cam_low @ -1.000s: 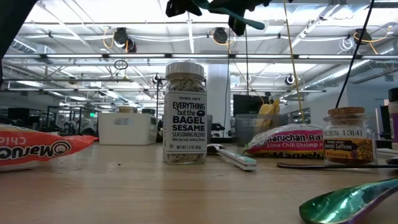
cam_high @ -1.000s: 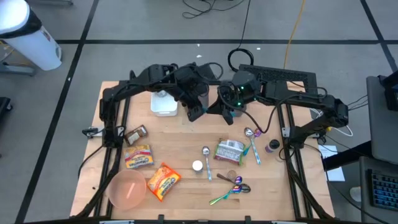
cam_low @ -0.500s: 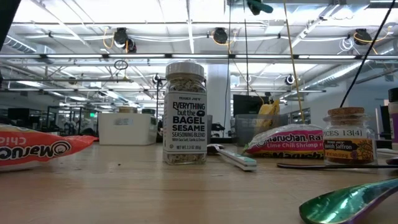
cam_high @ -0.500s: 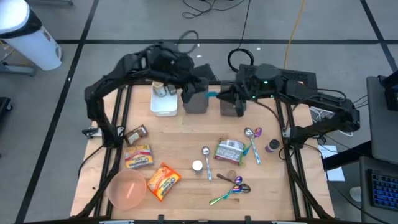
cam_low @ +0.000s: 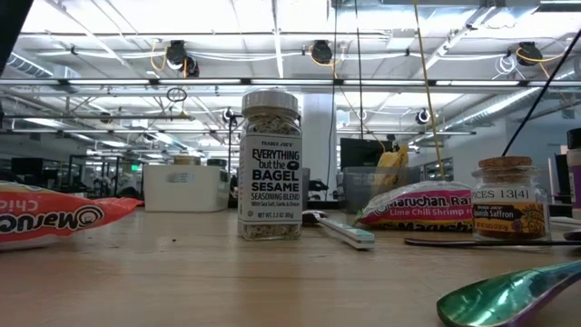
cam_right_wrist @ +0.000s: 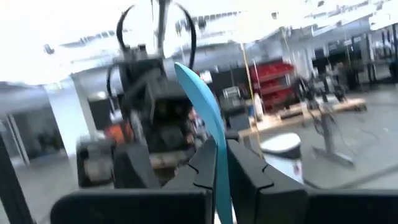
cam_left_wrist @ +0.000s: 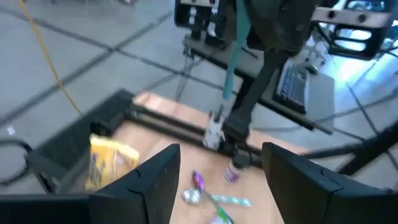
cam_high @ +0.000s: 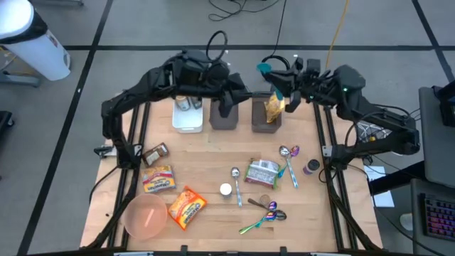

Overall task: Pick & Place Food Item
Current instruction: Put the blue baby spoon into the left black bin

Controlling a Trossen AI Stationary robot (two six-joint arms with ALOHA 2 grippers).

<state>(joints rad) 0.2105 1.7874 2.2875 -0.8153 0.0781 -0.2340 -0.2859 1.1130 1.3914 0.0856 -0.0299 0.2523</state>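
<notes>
While the right end effector [cam_high: 269, 70] pinches a teal utensil [cam_right_wrist: 202, 112] behind the right grey bin [cam_high: 264, 121], the yellow food packet [cam_high: 273, 107] stands in that bin. Left end effector [cam_high: 226, 108] hangs with fingers apart over the neighbouring grey bin [cam_high: 223, 119].

Risk, judged: both arms crowd the bins; a swing could knock the packet or clip the other arm. Desk [cam_high: 206, 171] in front of the bins offers open room.
</notes>
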